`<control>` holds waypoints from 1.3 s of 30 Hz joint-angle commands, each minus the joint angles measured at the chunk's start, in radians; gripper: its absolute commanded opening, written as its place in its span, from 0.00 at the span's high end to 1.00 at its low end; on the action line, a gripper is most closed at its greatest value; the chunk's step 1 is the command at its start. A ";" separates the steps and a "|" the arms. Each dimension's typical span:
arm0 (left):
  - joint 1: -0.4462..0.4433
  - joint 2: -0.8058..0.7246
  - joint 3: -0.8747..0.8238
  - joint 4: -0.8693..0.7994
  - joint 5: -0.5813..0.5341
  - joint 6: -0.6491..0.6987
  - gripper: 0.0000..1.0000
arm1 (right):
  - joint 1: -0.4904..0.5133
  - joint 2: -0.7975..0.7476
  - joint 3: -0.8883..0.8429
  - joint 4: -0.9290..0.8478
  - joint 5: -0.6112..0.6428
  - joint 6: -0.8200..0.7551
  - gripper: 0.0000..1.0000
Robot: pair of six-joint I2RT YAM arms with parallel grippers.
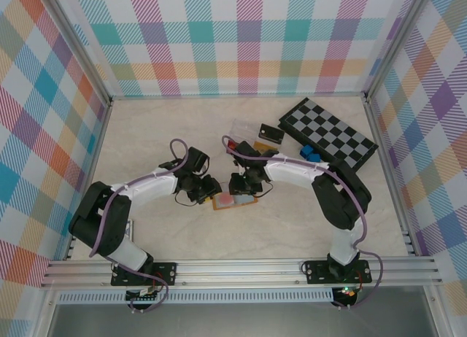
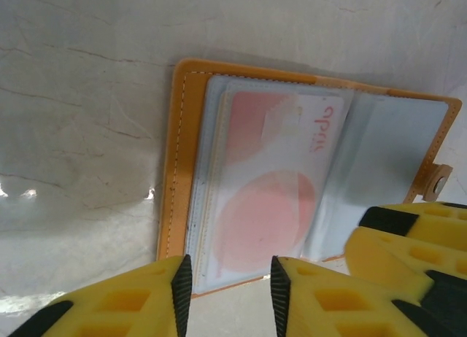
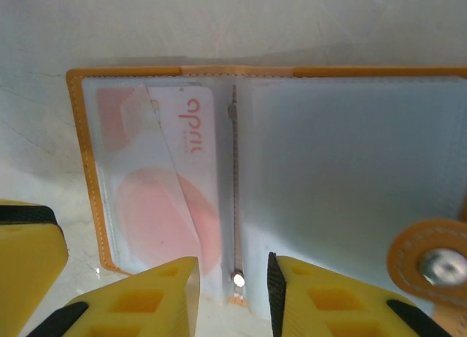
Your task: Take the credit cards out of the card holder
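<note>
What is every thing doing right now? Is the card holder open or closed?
Card holder: open, lying flat.
Clasp: undone.
Pink card: tucked inside the holder, not pulled out yet.
Left tool: fingers a little apart, at the holder's near edge.
Right tool: fingers a little apart, at the holder's middle fold.

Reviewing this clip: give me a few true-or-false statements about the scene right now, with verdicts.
1. The card holder lies open on the table. True.
2. Its clear sleeves hold nothing. False: a pink-and-white card sits in one sleeve.
3. The chequered board lies by the left wall. False: it lies at the far right.
4. Blue cubes sit at that board's near edge. True.
5. The fingers of the left hand are pressed together. False: a gap shows between them.
</note>
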 commanded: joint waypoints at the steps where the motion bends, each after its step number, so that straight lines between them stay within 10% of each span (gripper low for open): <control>1: -0.010 0.020 -0.001 0.026 0.018 -0.017 0.68 | 0.001 0.037 0.018 0.022 -0.029 0.008 0.69; 39: 0.017 0.006 0.036 -0.029 0.016 0.052 0.77 | 0.015 0.193 0.063 -0.168 0.162 -0.060 0.73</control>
